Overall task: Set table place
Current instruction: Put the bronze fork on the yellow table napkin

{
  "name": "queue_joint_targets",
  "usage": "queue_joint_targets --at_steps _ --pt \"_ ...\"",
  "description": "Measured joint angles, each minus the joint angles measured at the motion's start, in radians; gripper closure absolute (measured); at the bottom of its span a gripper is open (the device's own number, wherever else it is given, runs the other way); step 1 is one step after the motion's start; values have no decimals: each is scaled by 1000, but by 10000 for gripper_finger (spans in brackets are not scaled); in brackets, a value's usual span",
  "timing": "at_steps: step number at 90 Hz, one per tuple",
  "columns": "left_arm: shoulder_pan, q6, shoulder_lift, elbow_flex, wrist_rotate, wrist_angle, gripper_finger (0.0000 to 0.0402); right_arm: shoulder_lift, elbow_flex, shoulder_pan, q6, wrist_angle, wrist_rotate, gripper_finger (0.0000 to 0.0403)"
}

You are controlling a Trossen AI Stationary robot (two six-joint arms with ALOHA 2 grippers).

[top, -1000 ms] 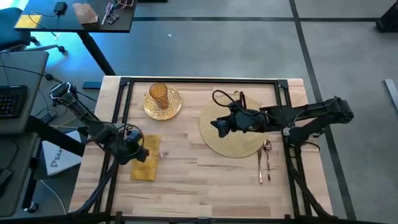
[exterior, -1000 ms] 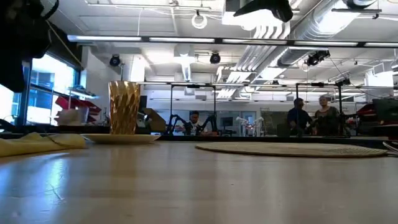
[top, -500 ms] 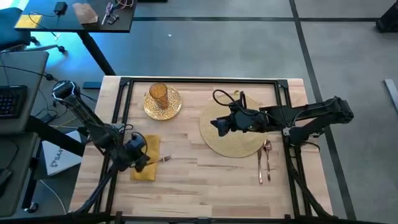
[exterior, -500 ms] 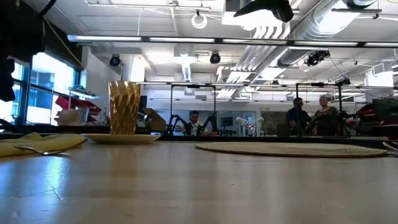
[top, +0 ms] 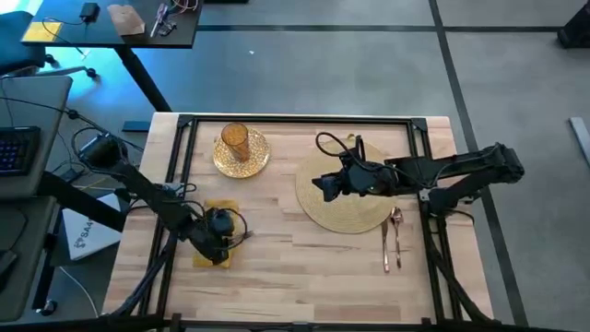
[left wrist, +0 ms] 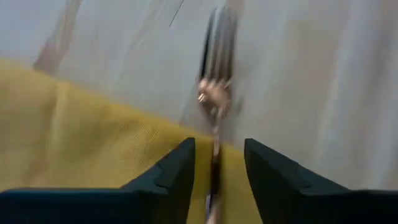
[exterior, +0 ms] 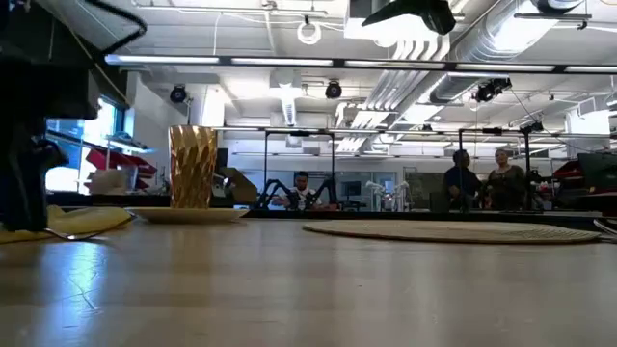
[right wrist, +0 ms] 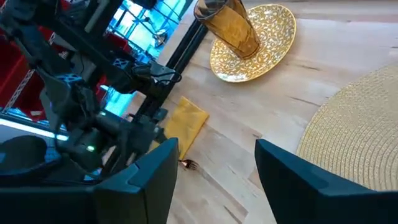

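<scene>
On gold plate (top: pixel 241 155) stands amber glass (top: pixel 235 138); L end effector (left wrist: pixel 215 168) straddles fork (left wrist: pixel 216 81).

Pale wood planks on the table (top: pixel 304 258), smooth with a soft sheen, framed by a matt black metal rail (top: pixel 295 121). The yellow napkin (left wrist: pixel 81 143) shows a fine cloth weave under a shiny copper-toned metal fork (left wrist: pixel 216 74), while the placemat (right wrist: pixel 354 124) looks coarse and woven. Glossy gold-speckled plate (right wrist: pixel 273 37), ribbed amber glass (exterior: pixel 193 166) catching light.
</scene>
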Motion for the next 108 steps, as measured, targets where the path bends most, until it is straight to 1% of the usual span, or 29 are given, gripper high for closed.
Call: queue_joint_targets --at_steps 6,12,21,29,34,48,64,69,76,83,90,98,108 --pt "3 -20 30 2 -11 9 281 0 0 0 7 -1 -1 206" --pt "7 -43 56 5 -19 20 296 0 0 0 7 -1 -2 206" --pt "11 -85 70 7 -9 22 335 0 0 0 7 -1 -2 206" --pt "10 -91 62 25 -4 7 380 0 0 0 7 -1 -2 206" --pt "10 -71 60 40 -4 -3 393 0 0 0 7 -1 -2 206" --pt "10 -51 60 96 -9 -62 389 0 0 0 4 -2 -2 206" --pt "9 -52 60 175 2 -176 397 0 0 0 0 -3 -3 206" --pt "8 -71 60 201 9 -209 398 0 0 0 -1 -4 -3 206" --pt "7 -149 56 222 28 -253 400 0 0 0 -1 -13 -4 206" --pt "3 -237 38 225 45 -265 401 0 0 0 -1 -18 -6 206" --pt "-10 -294 23 221 20 -272 401 0 0 1 -1 -24 -6 206" --pt "-13 -294 23 203 1 -267 401 0 0 1 -10 -35 -6 206" --pt "-9 -269 23 148 13 -189 401 0 0 0 -27 -35 -3 206"
